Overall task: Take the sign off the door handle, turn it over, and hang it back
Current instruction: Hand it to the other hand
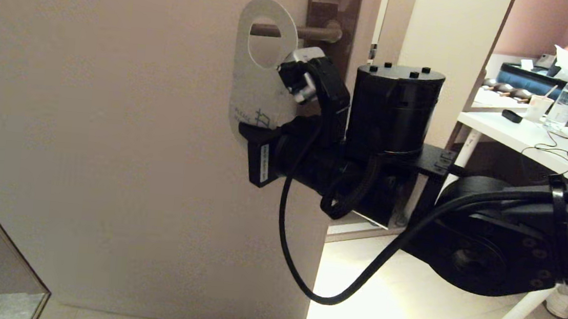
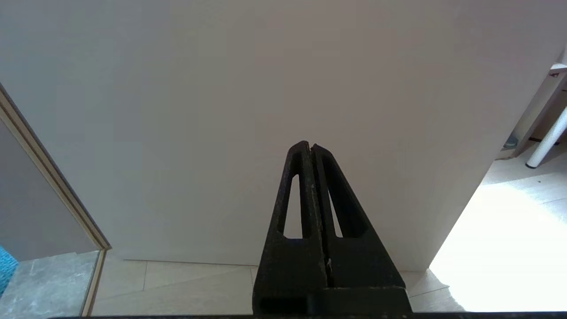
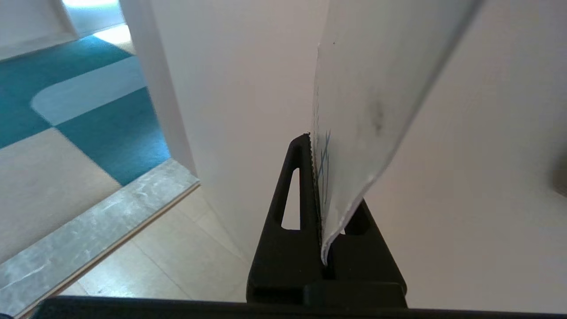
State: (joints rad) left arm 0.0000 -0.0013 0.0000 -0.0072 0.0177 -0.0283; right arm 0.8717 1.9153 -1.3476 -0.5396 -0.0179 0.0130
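Observation:
The sign (image 1: pixel 258 95) is off the dark brown door handle (image 1: pixel 303 31), with the lever behind its oval hole. Its white side faces me, with faint blue print near the bottom. My right gripper (image 1: pixel 251 130) is shut on the sign's lower edge. In the right wrist view the card (image 3: pixel 367 88) stands clamped edge-on between the black fingers of the right gripper (image 3: pixel 315 146). The handle's brown backplate (image 1: pixel 334 4) is at the door's right edge. My left gripper (image 2: pixel 310 145) is shut and empty, low in front of the door, out of the head view.
The pale door (image 1: pixel 113 113) fills the left and middle. A white table (image 1: pixel 522 142) with a water bottle (image 1: pixel 566 104) and cup (image 1: pixel 538 107) stands at the right. A door frame edge (image 1: pixel 3 248) is at lower left. Teal carpet (image 3: pixel 110 128) lies beyond the threshold.

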